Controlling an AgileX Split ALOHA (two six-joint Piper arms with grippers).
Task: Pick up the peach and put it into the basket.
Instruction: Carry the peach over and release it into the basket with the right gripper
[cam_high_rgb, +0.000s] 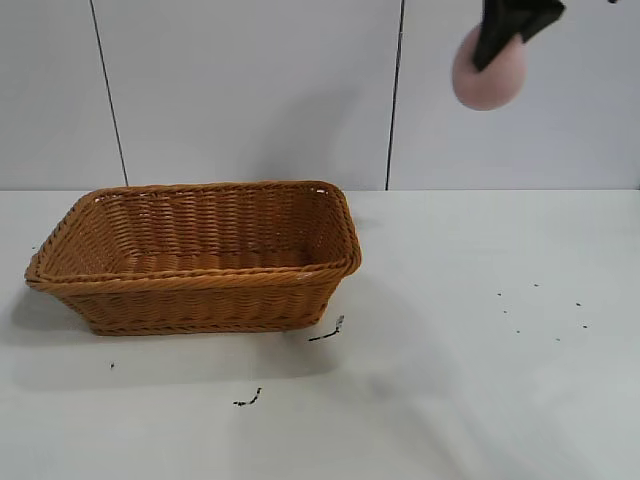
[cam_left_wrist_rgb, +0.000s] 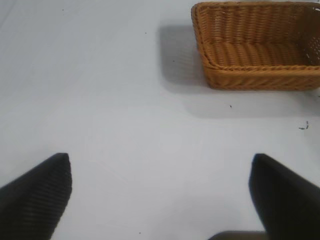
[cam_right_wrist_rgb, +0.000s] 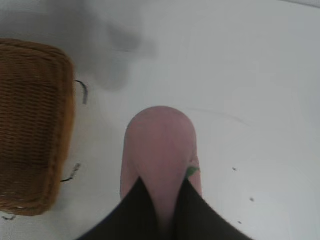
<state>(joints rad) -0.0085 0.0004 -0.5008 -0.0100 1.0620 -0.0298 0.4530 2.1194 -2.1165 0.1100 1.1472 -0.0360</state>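
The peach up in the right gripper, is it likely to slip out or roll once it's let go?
The peach looks smooth and matte, so the right gripper, pinching only its top, may hold by friction alone. Its rounded shape would probably roll on the table, though the basket walls should stop it. It seems light.

Right gripper (cam_high_rgb: 510, 30) matte black with angular tapering fingers (cam_right_wrist_rgb: 135, 215), left gripper (cam_left_wrist_rgb: 160, 200) two broad black wedge-shaped fingers (cam_left_wrist_rgb: 37, 195) with finely ribbed, textured inner faces, rounded tips
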